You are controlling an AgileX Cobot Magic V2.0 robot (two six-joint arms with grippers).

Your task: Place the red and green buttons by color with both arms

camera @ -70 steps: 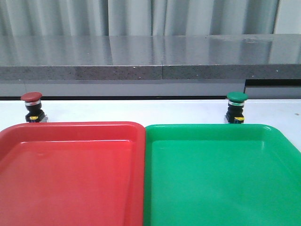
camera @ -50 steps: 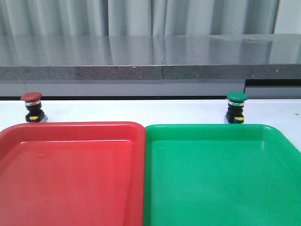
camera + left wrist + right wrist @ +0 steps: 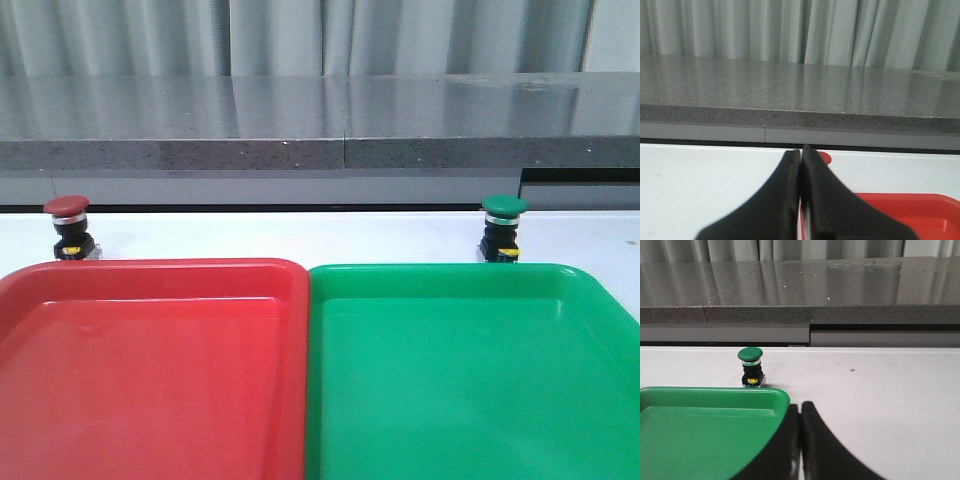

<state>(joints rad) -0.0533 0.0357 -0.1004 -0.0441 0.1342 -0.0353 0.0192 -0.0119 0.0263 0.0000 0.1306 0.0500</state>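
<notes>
Glossy plastic red tray (image 3: 150,380) and green tray (image 3: 470,390), polished speckled stone counter (image 3: 320,125), matt white table (image 3: 300,238)

Standing upright just behind the red tray (image 3: 150,275): red button (image 3: 68,226); farther right, green button (image 3: 502,228).

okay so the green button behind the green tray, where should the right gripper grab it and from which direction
Probably from above, fingers closing on the black body just under the cap. The green button stands upright on the table, hard against the far rim of the green tray, so a low approach from the robot's side is blocked. The right gripper is shut and must open first.
</notes>
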